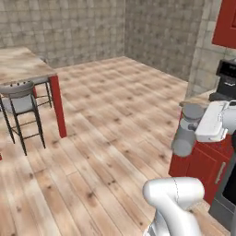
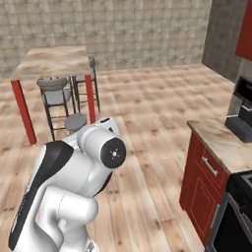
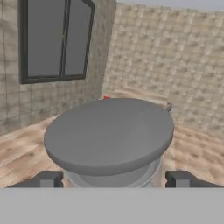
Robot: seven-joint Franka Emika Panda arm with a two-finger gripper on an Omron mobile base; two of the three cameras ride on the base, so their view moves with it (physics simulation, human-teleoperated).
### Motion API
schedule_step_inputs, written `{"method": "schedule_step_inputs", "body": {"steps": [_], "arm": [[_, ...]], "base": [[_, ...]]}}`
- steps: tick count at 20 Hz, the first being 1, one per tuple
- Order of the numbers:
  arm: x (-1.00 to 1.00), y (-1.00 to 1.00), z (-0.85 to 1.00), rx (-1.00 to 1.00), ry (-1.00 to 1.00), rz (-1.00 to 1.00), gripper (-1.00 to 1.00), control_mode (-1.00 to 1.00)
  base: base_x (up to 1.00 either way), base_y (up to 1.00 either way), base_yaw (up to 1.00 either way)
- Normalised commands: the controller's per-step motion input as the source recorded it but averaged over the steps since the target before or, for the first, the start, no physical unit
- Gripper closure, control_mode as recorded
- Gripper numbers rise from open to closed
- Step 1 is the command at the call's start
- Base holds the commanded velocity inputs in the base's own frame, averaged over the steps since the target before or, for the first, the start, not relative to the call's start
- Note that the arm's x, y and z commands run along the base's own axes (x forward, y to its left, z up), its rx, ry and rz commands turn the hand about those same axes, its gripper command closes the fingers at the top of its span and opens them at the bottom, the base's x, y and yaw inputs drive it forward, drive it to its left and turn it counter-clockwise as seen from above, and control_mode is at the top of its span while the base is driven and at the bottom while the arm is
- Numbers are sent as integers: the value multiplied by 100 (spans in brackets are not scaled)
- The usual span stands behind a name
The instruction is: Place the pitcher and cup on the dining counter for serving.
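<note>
Between the end effector's (image 3: 113, 179) spread fingertips, the grey pitcher (image 3: 109, 138) is riding, gripped; dining worktop (image 1: 20, 64) lying well ahead, nothing being served yet.

Two grey stools (image 2: 56, 96) stand at upper left on a wooden floor (image 2: 147, 108). Red cabinets (image 2: 202, 184) sit lower right. A dark-framed window (image 3: 52, 39) fills the hand view's upper left.
</note>
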Motion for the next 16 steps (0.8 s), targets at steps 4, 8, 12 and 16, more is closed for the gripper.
{"method": "schedule_step_inputs", "body": {"steps": [4,8,12,16], "arm": [[0,0,0,0,0,0,100,100],[0,0,0,0,0,0,100,100],[0,0,0,0,0,0,100,100],[0,0,0,0,0,0,100,100]], "base": [[35,43,67],[76,31,56],[100,21,40],[100,5,22]]}}
